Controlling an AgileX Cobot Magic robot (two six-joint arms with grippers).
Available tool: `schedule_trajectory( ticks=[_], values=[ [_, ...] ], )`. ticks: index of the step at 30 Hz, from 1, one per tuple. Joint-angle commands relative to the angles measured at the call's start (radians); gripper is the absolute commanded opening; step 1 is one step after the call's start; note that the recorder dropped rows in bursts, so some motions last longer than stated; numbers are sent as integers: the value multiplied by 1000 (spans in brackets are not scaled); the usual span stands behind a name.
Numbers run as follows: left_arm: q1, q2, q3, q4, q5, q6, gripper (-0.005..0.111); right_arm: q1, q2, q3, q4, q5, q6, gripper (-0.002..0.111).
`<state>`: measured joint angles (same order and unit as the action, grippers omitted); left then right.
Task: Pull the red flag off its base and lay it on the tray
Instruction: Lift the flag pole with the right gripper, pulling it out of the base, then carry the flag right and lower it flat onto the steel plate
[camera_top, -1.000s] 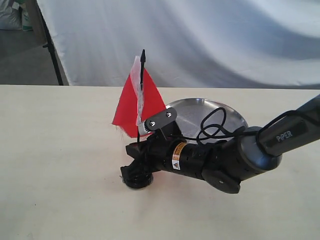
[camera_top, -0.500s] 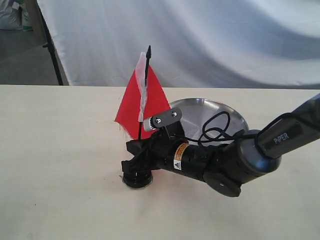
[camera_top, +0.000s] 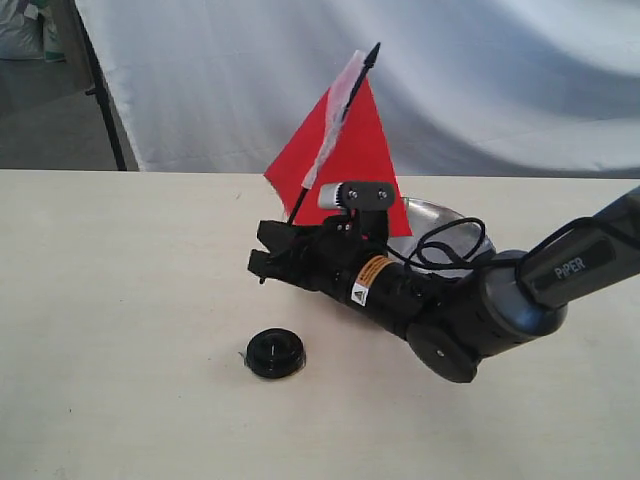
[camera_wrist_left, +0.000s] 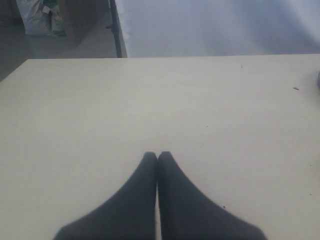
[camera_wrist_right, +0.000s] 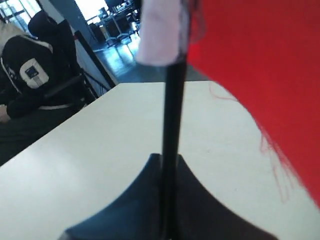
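Observation:
My right gripper (camera_top: 268, 252) is shut on the black stick of the red flag (camera_top: 345, 150) and holds it in the air, tilted with its pointed tip up and to the right. In the right wrist view the stick (camera_wrist_right: 171, 125) runs between the closed fingers (camera_wrist_right: 145, 200), with the red cloth (camera_wrist_right: 260, 60) beside it. The round black base (camera_top: 275, 352) sits alone on the table, below and apart from the gripper. Mostly hidden behind the right arm is the silver tray (camera_top: 440, 222). My left gripper (camera_wrist_left: 157, 156) is shut on nothing, above bare table.
A white cloth backdrop (camera_top: 450, 70) hangs behind the table's far edge. A black stand leg (camera_top: 100, 90) is at the back left. A person in dark clothes (camera_wrist_right: 35, 75) sits beyond the table edge in the right wrist view.
The right gripper has risen with the flag. The stick has come out of the base, which stays on the table. The flag now tilts to the right.

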<state>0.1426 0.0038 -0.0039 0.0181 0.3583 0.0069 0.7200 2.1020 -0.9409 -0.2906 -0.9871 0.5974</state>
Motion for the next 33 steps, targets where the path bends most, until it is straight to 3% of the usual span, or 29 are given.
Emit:
schedule_trajectory(
  ticks=[1,8,14,17,25,33],
  values=[
    [1,-4,4,3,-8,-7,0,-64,-7,1,45,-3,186,0],
    [1,-4,4,3,-8,-7,0,-211,-7,1,-7,17,322,0],
    [1,-4,4,3,-8,-7,0,-273,-5,1,32,261,295,0],
    [1,-4,4,3,-8,-7,0,-298,-5,1,34,284,304,0],
    [1,-4,4,3,-8,-7,0,-303,12,-26,27,450,306,0],
    [1,-4,4,3,-8,-7,0,-271,82,-83,-70,503,334,0]
  ],
)
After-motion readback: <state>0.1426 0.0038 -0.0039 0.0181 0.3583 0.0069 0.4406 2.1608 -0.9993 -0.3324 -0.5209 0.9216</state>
